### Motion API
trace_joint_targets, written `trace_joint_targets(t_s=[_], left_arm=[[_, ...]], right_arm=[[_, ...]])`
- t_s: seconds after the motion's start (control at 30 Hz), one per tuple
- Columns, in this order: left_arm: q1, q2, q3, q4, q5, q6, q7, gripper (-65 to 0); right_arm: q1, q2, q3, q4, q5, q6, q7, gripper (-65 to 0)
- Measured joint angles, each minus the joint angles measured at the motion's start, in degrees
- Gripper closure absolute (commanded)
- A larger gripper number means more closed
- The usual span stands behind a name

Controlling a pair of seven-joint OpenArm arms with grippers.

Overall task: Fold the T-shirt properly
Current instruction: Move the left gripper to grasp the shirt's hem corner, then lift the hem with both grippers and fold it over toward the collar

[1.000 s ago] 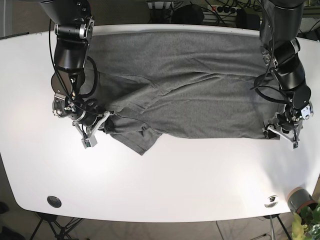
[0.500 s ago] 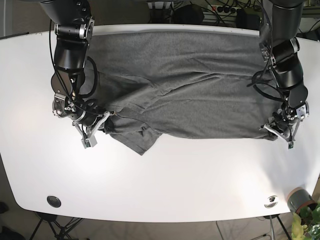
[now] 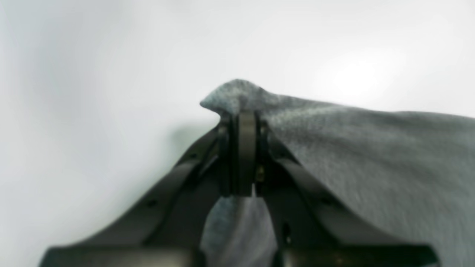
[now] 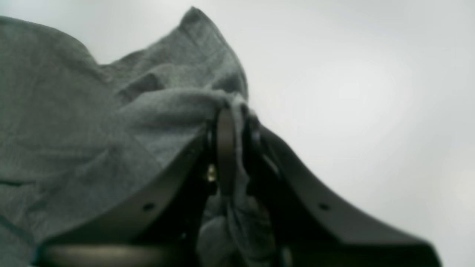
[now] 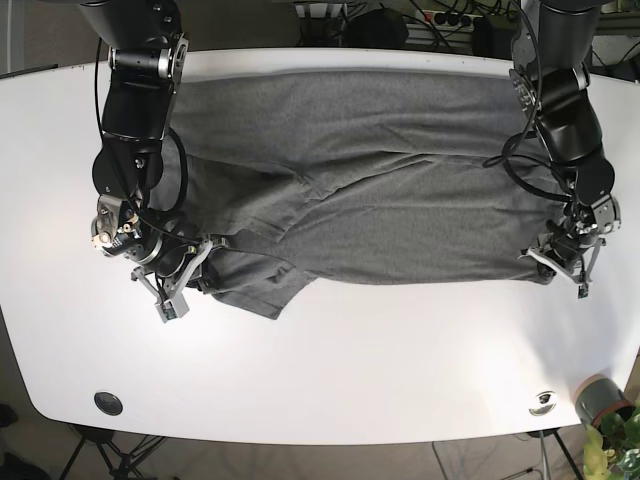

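Note:
A dark grey T-shirt [image 5: 370, 170] lies spread across the far half of the white table [image 5: 330, 370], wrinkled, with one sleeve hanging toward the front left. My left gripper [image 5: 565, 268], on the right in the base view, is shut on the shirt's near right corner; the left wrist view shows the cloth [image 3: 352, 148] pinched between the closed jaws [image 3: 245, 122]. My right gripper [image 5: 180, 290], on the left in the base view, is shut on the bunched left edge by the sleeve; the right wrist view shows fabric [image 4: 92, 111] clamped at the jaws [image 4: 232, 118].
A round black fitting [image 5: 108, 403] and a metal fitting [image 5: 543, 401] sit in the table's front corners. A grey pot with a plant [image 5: 605, 405] stands off the front right edge. Cables and a power strip [image 5: 445, 18] lie behind the table.
My right gripper has moved up, lifting the sleeve side with it. My left gripper has shifted slightly left and closed on its corner.

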Motion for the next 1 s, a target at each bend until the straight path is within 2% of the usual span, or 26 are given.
trace_joint_targets(t_s=[0.1,0.37,0.47,0.67,0.8,0.9,1.0], left_arm=[[2.7,-0.2,-0.4,7.1,-1.0,-1.1,6.4,0.0],[11.3,1.1,-0.3,27.1,-6.5,-2.2,13.2,0.0],[15.0,1.7,-0.5,33.8,-6.4,-2.0,17.0,0.0],[20.7,2.4,-0.7,42.6,-7.3,-2.1,18.3,0.0],[25.0,4.3,-4.5,44.0,-7.4,-2.2,18.3,0.0],[28.6,4.7,-6.4,44.2,-6.9,-2.6,18.7,0.0],[30.6,4.9,-7.4,45.0,-6.8,-6.1,18.9,0.0]], right_arm=[[-1.0,1.2,0.0,3.2,0.2,0.22,-1.1,-2.2],[-5.3,1.7,0.1,13.4,-0.1,0.20,-4.8,-2.2],[-8.5,2.1,0.0,18.7,0.1,0.22,-4.7,-2.2],[-13.4,2.5,0.3,26.5,-0.2,0.24,-8.5,-2.2],[-16.7,2.4,1.0,30.7,0.4,0.24,-8.4,-2.2],[-20.2,1.3,4.0,32.5,1.2,0.31,-8.2,-2.2],[-22.7,-0.3,6.1,33.4,0.2,0.26,-9.0,-2.2]])
